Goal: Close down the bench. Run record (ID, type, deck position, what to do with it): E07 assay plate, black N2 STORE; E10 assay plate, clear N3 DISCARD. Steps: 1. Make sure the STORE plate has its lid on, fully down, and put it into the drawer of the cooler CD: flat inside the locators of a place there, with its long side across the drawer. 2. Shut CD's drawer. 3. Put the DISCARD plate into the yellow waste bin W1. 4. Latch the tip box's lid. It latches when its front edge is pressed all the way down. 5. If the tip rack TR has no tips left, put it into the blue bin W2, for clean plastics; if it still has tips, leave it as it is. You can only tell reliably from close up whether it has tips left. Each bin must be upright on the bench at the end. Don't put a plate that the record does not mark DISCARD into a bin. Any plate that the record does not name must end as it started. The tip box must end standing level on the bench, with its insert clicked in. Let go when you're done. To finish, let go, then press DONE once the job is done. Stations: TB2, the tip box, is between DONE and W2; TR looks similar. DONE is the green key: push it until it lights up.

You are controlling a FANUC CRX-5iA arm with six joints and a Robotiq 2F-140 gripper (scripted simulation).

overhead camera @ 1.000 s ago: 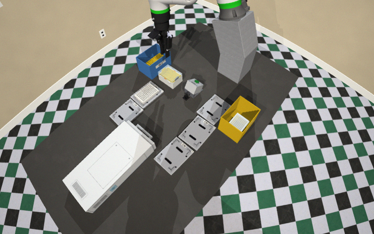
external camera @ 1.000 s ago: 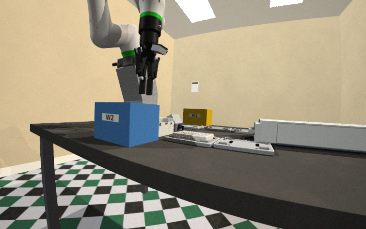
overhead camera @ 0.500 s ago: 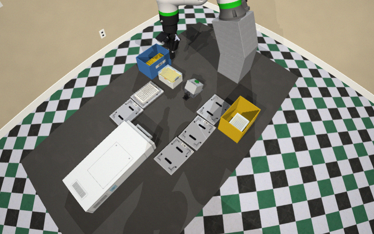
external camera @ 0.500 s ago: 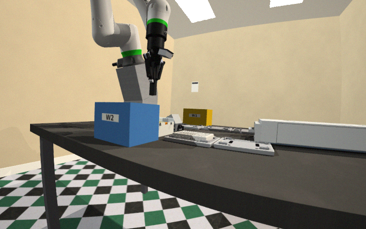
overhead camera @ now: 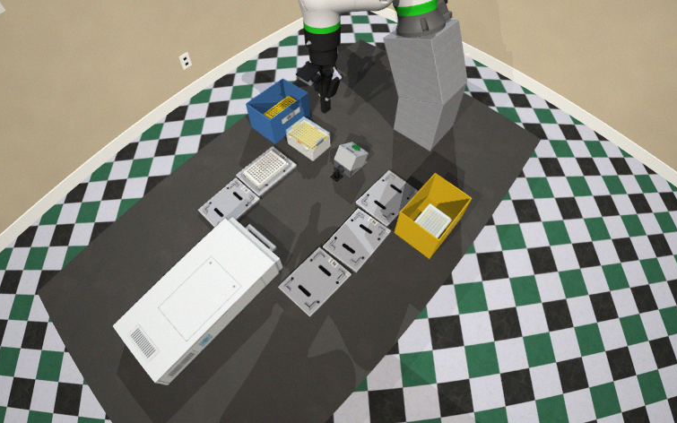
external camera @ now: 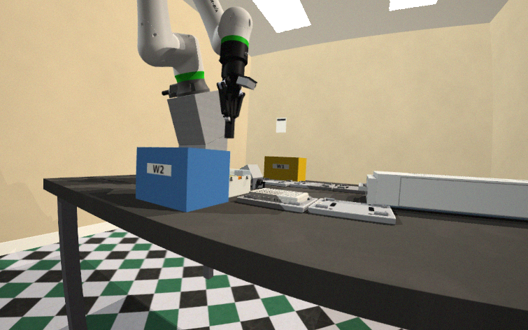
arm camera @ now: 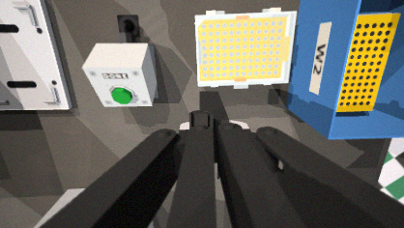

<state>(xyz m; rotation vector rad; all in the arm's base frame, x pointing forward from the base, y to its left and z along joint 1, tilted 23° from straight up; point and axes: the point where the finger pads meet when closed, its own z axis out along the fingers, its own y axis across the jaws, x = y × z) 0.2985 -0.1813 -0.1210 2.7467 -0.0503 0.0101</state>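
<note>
My gripper (arm camera: 208, 106) fingers look like matt black plastic, shut on nothing. The bench top (overhead camera: 435, 131) is a dull, smooth charcoal. Blue bin W2 (external camera: 183, 180) and yellow bin W1 (overhead camera: 414, 230) read as smooth plastic; cooler CD (overhead camera: 198, 294) has a satin white casing.

- On the desk (overhead camera: 488, 152), tip box TB2 (overhead camera: 308, 137) sits between bin W2 (overhead camera: 264, 117) at its 10 o'clock and the DONE key box (overhead camera: 351, 158) at its 4 o'clock.
- Tip rack TR (overhead camera: 280, 107) lies inside W2.
- Bin W1 (overhead camera: 425, 230) holds a plate (overhead camera: 431, 220).
</note>
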